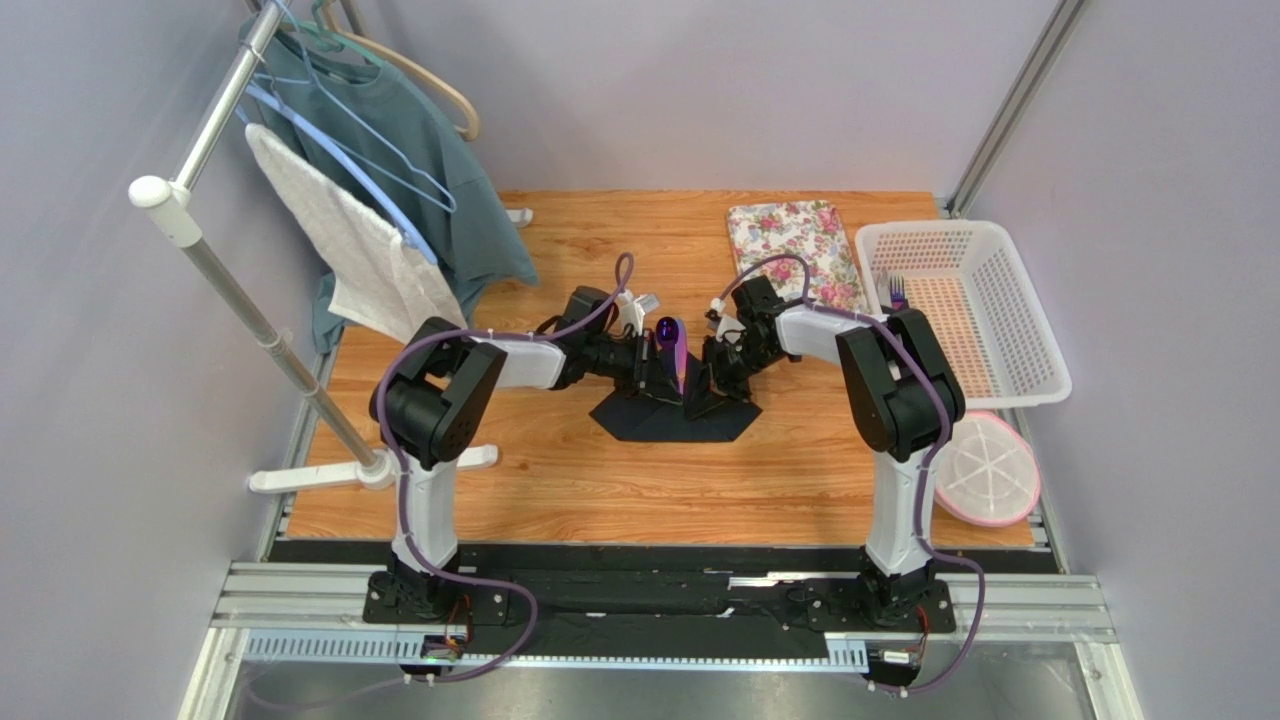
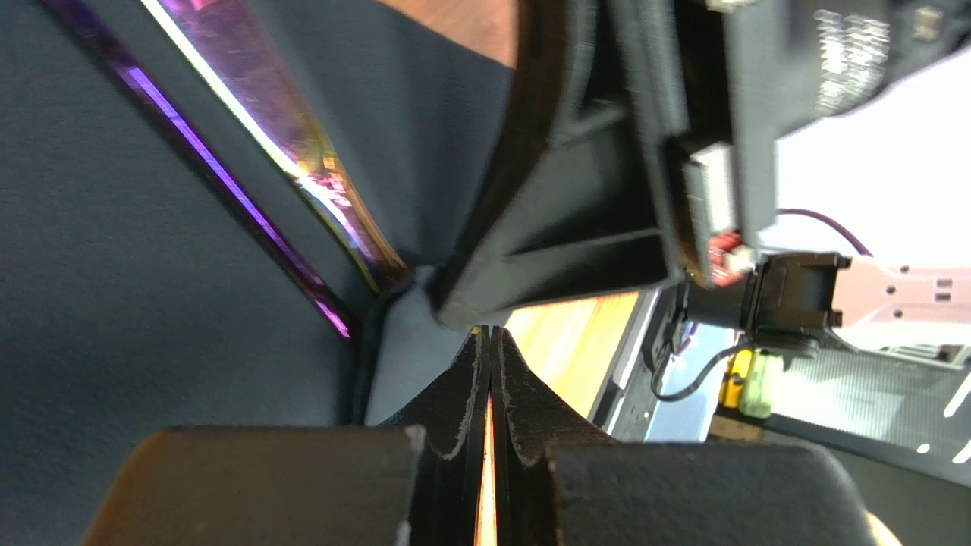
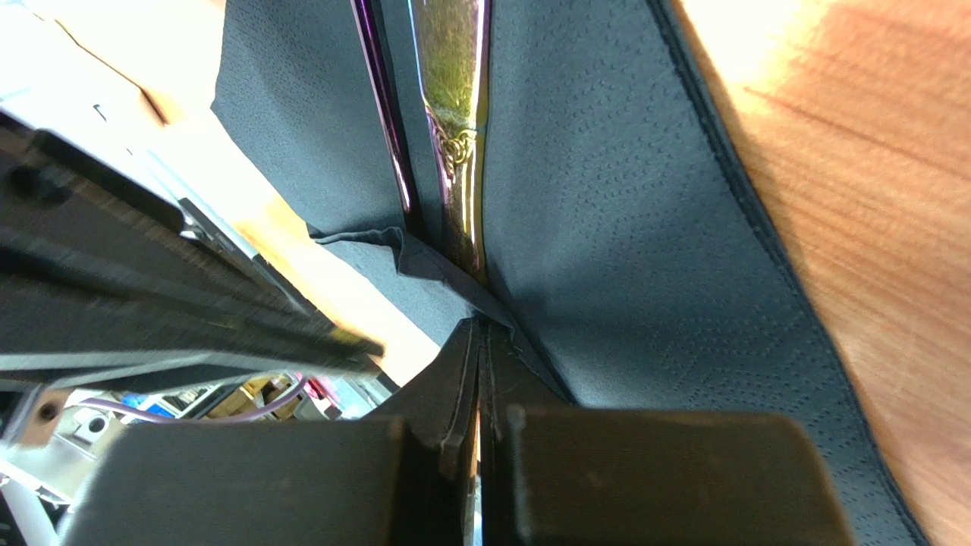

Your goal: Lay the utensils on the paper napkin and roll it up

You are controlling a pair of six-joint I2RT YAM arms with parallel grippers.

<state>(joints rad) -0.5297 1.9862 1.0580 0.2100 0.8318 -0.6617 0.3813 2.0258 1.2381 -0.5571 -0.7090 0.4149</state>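
The right gripper (image 3: 480, 341) has both jaws pressed together, closed on one raised fold of the paper napkin (image 3: 638, 228) at the tips. The left gripper (image 2: 490, 347) has its jaws closed to a hairline slit. The napkin edge lies just beside its tips; grip not confirmable. Just beyond both jaw pairs, two purple utensils (image 3: 456, 114) lie side by side in the napkin's crease. The single napkin rests on the wooden table (image 3: 878, 148).
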